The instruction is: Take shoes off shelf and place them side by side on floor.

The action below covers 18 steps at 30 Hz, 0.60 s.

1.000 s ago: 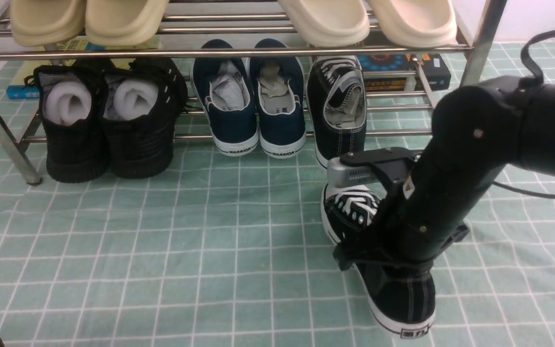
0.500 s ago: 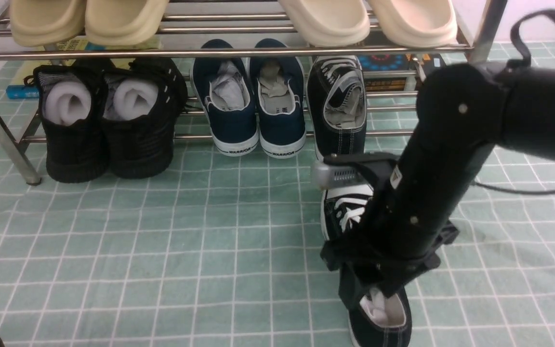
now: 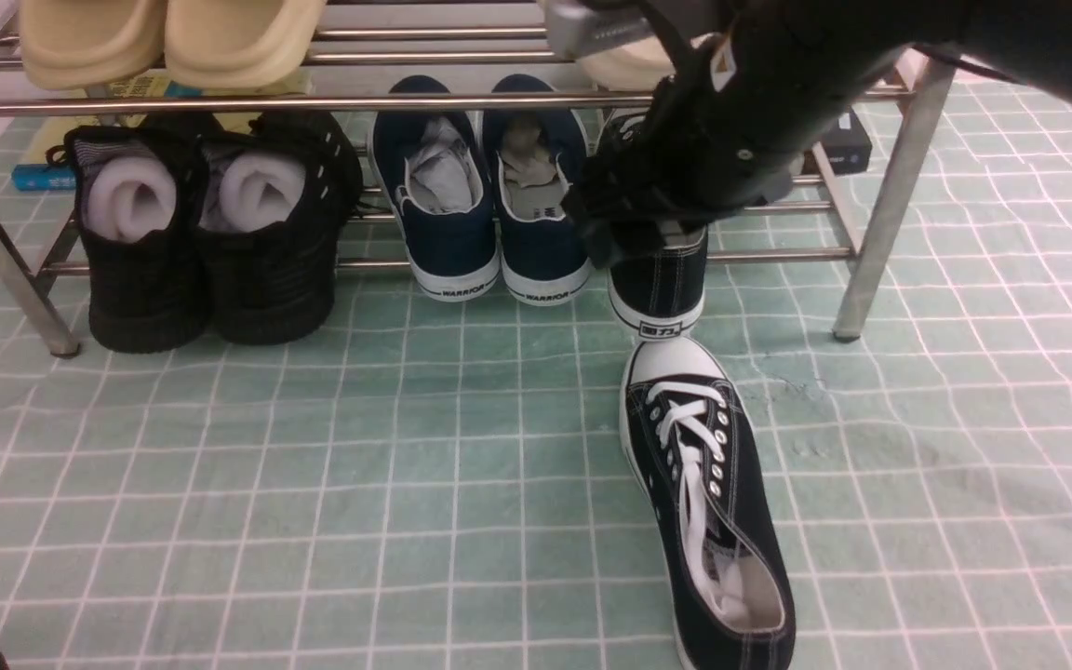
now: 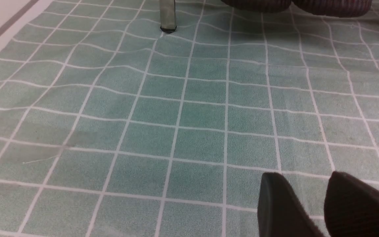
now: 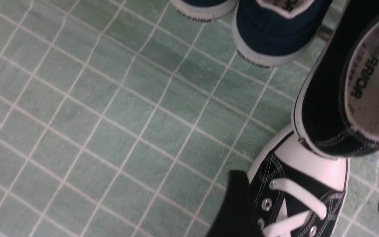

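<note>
- Swung up from the shoe [image 3: 708,502] on the floor [image 3: 313,465] to the shelf [image 3: 406,100]: right gripper [image 5: 311,204], fingers spread wide, empty.
- Shoe lying free, toe just beside the heel of its mate [image 3: 657,293] on the shelf.
- Left gripper [image 4: 321,204] low over bare floor, tips slightly apart.
- Half done; mate likely next.

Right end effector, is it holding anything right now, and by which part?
Nothing is held: the right end effector is open, its fingers spread wide at the shelf sneaker.
</note>
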Tool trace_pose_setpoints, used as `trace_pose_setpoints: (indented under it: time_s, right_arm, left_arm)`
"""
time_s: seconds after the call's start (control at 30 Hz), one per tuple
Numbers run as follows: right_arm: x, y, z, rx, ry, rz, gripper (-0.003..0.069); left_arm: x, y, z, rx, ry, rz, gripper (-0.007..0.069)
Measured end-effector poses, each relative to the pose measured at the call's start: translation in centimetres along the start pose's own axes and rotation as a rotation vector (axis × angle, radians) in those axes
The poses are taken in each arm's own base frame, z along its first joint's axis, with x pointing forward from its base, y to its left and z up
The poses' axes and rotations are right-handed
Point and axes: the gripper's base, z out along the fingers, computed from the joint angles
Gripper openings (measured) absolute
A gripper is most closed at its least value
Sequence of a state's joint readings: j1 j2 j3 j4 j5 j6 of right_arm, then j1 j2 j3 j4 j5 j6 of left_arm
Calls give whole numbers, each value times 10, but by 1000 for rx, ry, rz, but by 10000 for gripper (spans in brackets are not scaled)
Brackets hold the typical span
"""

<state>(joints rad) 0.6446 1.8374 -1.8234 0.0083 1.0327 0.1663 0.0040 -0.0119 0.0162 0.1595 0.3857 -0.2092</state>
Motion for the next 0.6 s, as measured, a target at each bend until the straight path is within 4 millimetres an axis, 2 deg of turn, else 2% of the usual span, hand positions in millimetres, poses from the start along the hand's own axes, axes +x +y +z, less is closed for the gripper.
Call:
trace_pose_setpoints:
  time_s: [0.13, 0.27, 0.37, 0.6]
  right_arm:
    - [-14, -3, 38, 56, 15, -32, 540]
    - [-16, -7, 70, 105, 48, -52, 540]
    - [-12, -11, 86, 143, 74, -45, 540]
    - [-12, -18, 93, 229, 67, -47, 517]
  left_arm:
    - [0, 0, 0, 0, 0, 0, 242]
    - [0, 0, 0, 0, 0, 0, 242]
    - [0, 0, 0, 0, 0, 0, 242]
    - [0, 0, 0, 0, 0, 0, 242]
